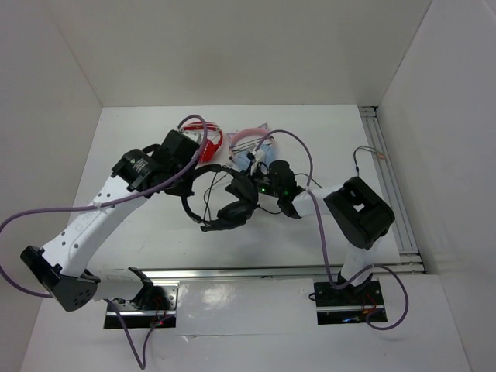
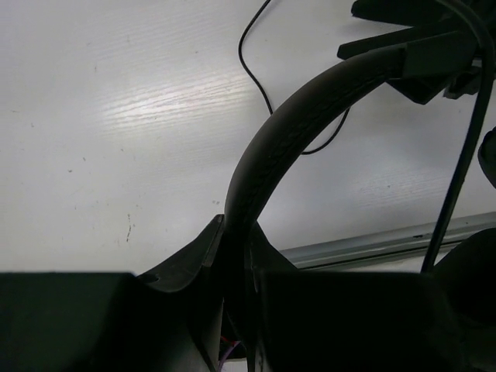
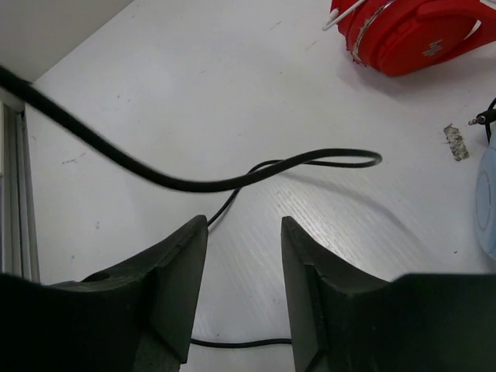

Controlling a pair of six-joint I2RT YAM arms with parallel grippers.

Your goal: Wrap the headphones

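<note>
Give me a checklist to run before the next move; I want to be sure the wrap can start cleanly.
1. Left gripper shut on the headband of the headphones: ok.
2. Right gripper open and empty: ok.
3. Cable between the right gripper's fingers: not ok; it crosses ahead of the fingertips.
4. Red headphones apart from the cable: ok in the right wrist view.
5. Cable free of snags around the headphones: cannot tell; black on black in the top view.
</note>
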